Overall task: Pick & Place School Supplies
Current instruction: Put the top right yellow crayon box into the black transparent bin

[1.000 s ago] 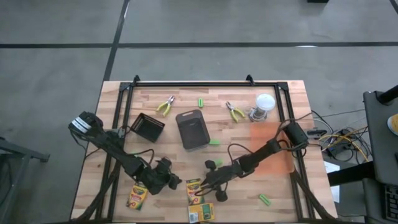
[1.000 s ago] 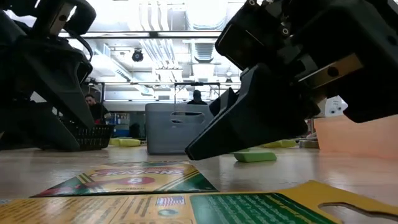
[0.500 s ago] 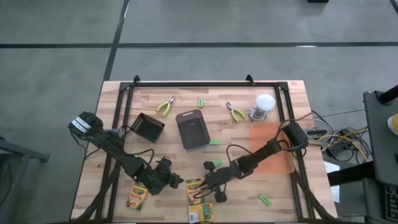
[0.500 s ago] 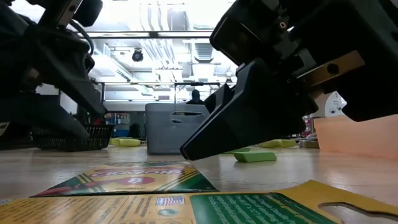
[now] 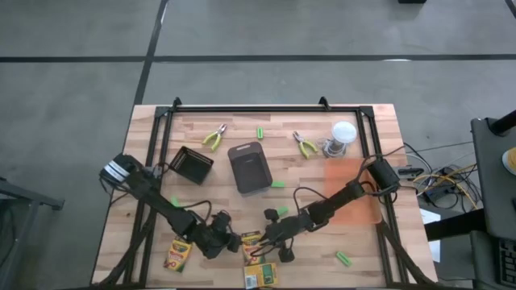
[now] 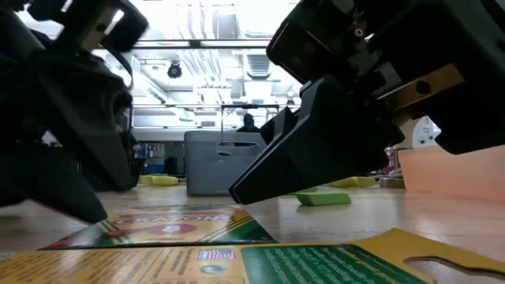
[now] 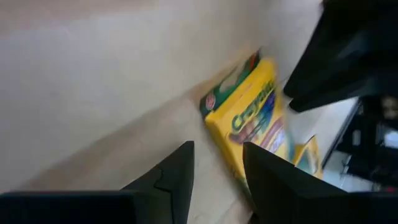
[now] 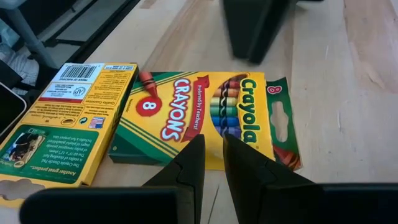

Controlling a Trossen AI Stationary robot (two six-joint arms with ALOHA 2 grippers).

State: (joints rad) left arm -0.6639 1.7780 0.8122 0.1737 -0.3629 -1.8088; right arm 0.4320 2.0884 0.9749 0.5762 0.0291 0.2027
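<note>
A: Here, the middle crayon box [image 8: 199, 121] lies flat near the table's [image 5: 367, 254] front edge, between both grippers.

B: We see the left gripper [image 7: 217, 165] narrowly parted beside it; the right gripper [image 8: 213, 155], nearly shut, holds nothing, apparently steadying.

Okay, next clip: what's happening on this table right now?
Both arms are low over the near edge of the wooden table, converging on the middle crayon box, which lies flat and unheld. The right gripper hovers at one edge of it with jaws nearly shut and empty; the left gripper, jaws parted, points at it from the opposite side. Two more crayon boxes, both pliers and the green sticks lie loose; the dark tray holds none of them.
</note>
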